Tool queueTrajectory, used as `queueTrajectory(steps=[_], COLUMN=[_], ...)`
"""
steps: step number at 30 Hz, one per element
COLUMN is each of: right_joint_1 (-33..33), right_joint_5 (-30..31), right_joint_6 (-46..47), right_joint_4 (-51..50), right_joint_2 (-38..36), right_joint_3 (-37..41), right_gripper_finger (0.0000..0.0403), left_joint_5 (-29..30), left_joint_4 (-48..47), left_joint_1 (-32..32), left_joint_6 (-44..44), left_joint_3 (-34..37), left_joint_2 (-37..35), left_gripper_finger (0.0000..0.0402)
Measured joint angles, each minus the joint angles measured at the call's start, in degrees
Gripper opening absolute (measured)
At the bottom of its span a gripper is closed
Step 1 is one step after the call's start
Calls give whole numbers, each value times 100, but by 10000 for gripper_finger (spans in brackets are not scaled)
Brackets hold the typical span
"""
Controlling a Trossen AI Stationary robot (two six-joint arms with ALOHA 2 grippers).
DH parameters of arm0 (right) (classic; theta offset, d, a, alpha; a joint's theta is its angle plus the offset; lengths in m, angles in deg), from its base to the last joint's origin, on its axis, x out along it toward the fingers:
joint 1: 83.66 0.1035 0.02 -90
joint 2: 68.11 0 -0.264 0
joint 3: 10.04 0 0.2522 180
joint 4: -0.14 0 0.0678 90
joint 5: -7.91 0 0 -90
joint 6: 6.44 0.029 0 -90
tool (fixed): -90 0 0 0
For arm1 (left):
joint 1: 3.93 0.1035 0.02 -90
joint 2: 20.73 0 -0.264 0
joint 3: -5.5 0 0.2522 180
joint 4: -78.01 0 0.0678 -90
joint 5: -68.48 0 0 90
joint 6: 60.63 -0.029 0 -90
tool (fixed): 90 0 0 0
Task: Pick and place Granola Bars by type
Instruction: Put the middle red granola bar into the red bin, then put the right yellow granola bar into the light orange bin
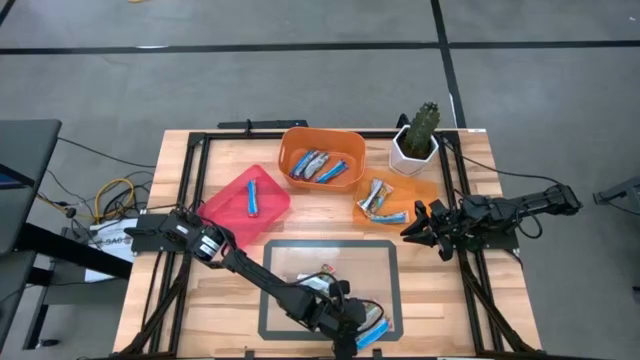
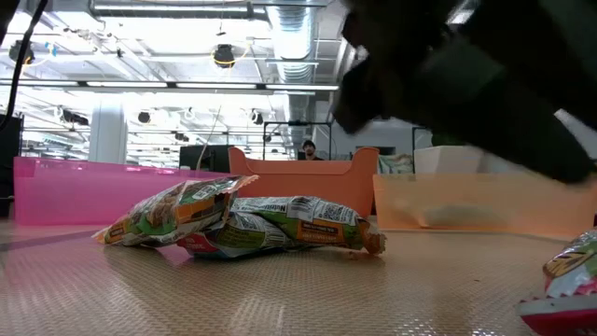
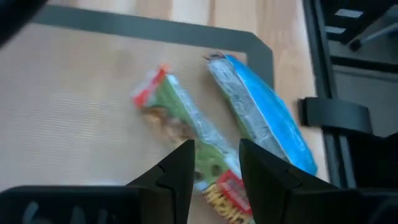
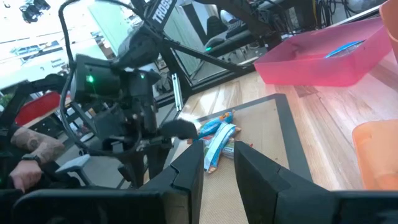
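Note:
Granola bars lie on a dark-bordered mat [image 1: 385,250]. My left gripper [image 3: 216,149] hangs open at the mat's near right corner. Its fingers stand on either side of a green-and-red bar [image 3: 180,118] lying flat, and whether they touch it I cannot tell. A blue bar [image 3: 261,112] lies flat beside that one. Two more multicoloured bars [image 2: 252,222] lie in a small heap mid-mat. My right gripper [image 1: 412,228] waits at the table's right side, open, with nothing between its fingers.
A pink bin [image 1: 228,205] holds one blue bar. A deep orange bin [image 1: 290,140] holds several blue and silvery bars. A shallow orange tray [image 1: 425,190] holds a few bars. A potted cactus [image 1: 418,135] stands at the far right. A dark frame rail [image 3: 323,74] runs along the mat's right.

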Motion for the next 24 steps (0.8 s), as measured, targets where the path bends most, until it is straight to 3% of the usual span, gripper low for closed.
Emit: queueTrajectory(steps=[17,24], right_joint_1=[1,1], right_joint_5=[0,0], right_joint_6=[-1,-1], right_joint_4=[0,2], right_joint_2=[0,0], right_joint_3=[-1,-1], right_gripper_finger=[82,82], left_joint_5=[-297,76], left_joint_4=[-74,-1000], left_joint_1=[29,82], left_joint_6=[-78,-339], left_joint_3=[4,2], left_joint_2=[187,-171], left_gripper_finger=[205,208])
